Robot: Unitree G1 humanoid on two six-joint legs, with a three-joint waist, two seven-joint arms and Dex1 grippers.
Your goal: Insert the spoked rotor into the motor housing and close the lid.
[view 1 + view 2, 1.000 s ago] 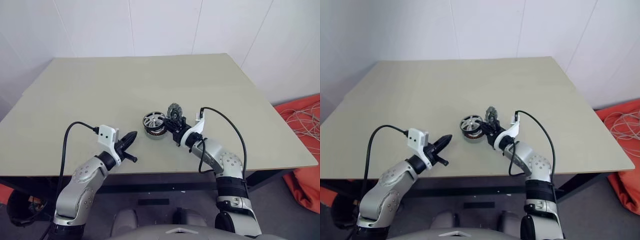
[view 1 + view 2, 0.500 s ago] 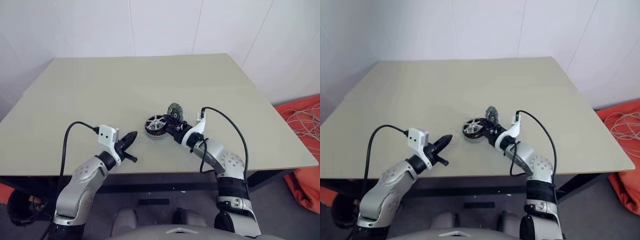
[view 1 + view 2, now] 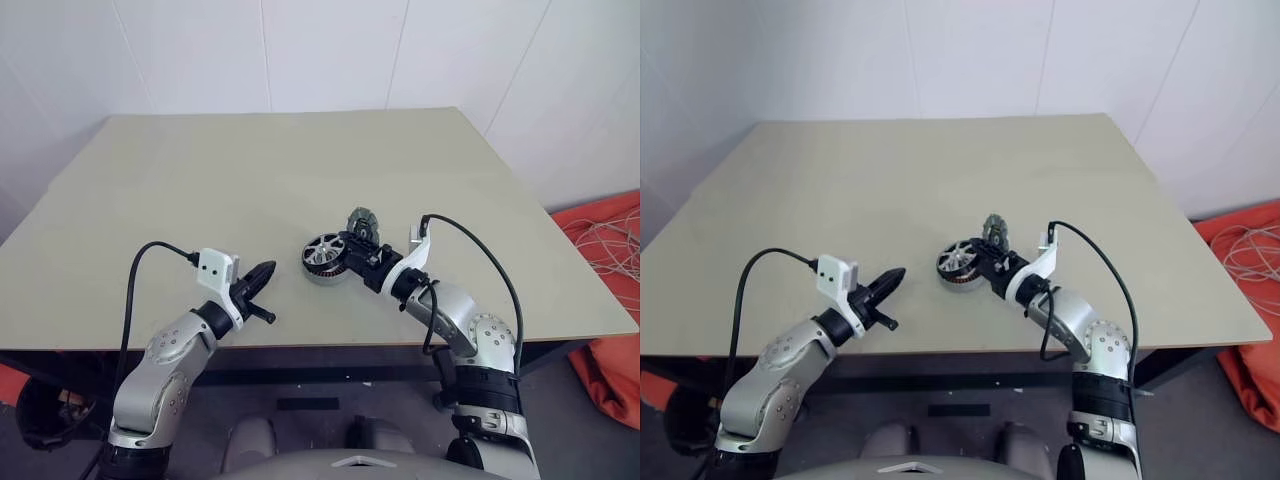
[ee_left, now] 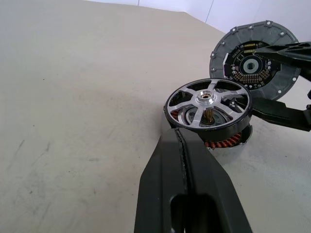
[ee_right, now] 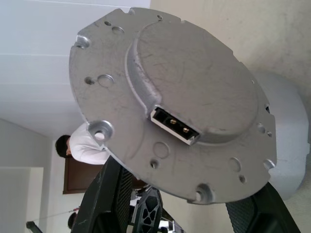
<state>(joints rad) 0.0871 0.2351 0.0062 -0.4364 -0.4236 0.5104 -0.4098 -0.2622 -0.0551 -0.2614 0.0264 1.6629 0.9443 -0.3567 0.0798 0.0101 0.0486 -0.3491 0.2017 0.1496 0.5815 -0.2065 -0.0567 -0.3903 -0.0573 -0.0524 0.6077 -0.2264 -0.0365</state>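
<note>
The spoked rotor (image 4: pixel 208 102), black-rimmed with silver spokes, lies slightly tilted on top of the motor housing (image 4: pixel 226 141), whose coppery windings show beneath it. Both rest near the middle of the table (image 3: pixel 200 180). Just to their right, the lid (image 4: pixel 245 68) stands upright on edge by my part-open right gripper. The lid's grey back with a small connector faces the right wrist camera (image 5: pixel 184 97). My left gripper (image 3: pixel 264 273) is shut and empty, hovering left of the rotor and pointing at it.
An orange cloth with loose cables (image 3: pixel 600 250) lies on the floor past the table's right edge. White walls stand behind the table. A person (image 5: pixel 85 145) shows far off in the right wrist view.
My right gripper has shifted right and slightly toward me with the lid. The rotor, earlier tipped up, now lies lower on the housing, and both slid right. The left arm stayed still.
</note>
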